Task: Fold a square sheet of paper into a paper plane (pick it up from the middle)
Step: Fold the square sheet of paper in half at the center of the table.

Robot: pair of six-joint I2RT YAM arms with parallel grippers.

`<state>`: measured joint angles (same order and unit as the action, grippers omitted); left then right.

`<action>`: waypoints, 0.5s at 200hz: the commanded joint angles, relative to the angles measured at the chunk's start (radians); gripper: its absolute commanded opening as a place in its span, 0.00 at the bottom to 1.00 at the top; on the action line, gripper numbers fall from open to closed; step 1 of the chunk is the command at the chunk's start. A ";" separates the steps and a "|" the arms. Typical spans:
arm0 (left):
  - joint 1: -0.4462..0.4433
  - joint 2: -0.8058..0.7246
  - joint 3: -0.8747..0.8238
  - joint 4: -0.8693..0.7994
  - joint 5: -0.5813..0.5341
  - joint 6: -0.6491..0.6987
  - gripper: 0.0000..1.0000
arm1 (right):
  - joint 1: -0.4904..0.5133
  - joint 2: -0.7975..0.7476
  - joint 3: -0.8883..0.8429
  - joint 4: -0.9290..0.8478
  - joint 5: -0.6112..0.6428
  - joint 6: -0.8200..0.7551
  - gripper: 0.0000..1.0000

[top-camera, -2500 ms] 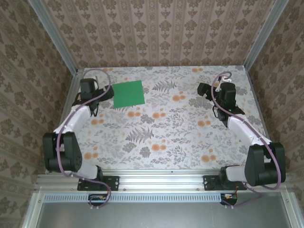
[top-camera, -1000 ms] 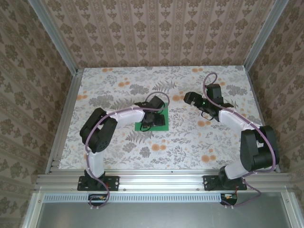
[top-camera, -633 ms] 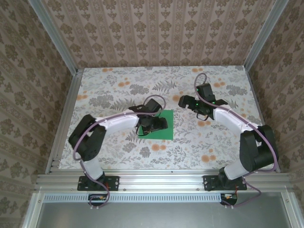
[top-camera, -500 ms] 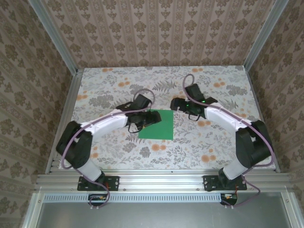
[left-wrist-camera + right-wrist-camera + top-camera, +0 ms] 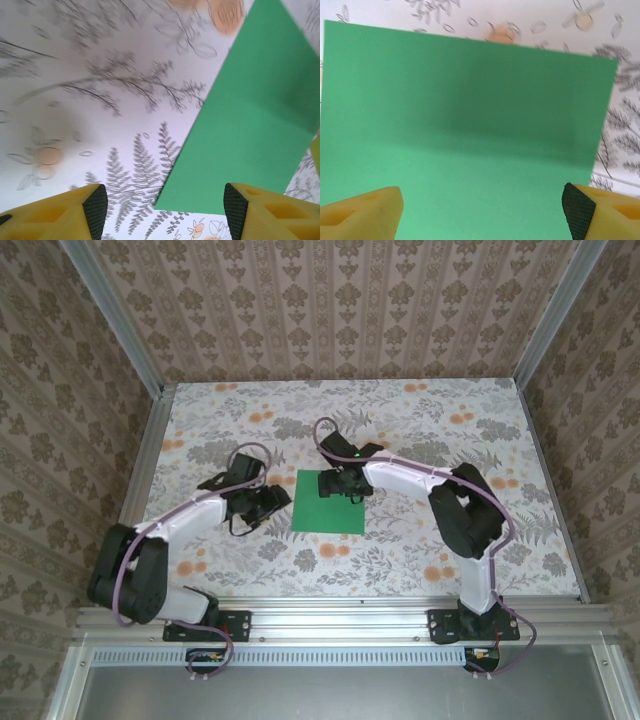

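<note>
So, square sheet of paper (image 5: 329,502): lying flat near the middle of the table (image 5: 420,420), a bit toward the near edge | left gripper (image 5: 278,500): jaws spread wide, nothing in them, just off the sheet's left edge | right gripper (image 5: 343,488): jaws wide too, over the sheet's far edge, gripping nothing

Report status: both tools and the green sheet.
Left tool open, empty, beside the square sheet of paper. Right tool open, over its far half. Sheet flat on the table, unfolded. No obstacle seen.
</note>
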<state>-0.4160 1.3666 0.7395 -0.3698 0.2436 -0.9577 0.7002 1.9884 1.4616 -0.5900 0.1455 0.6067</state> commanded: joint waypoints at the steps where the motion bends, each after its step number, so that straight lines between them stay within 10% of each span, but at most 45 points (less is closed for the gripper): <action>1: 0.080 -0.084 -0.047 -0.042 0.020 0.025 0.67 | 0.054 0.063 0.108 -0.101 0.098 -0.097 0.86; 100: 0.371 -0.220 -0.099 -0.132 0.105 0.144 0.72 | 0.239 0.239 0.275 -0.291 0.106 -0.382 0.85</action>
<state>-0.0650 1.1625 0.6605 -0.4644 0.3134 -0.8616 0.9257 2.2192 1.7329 -0.7780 0.2394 0.3271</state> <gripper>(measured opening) 0.713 0.853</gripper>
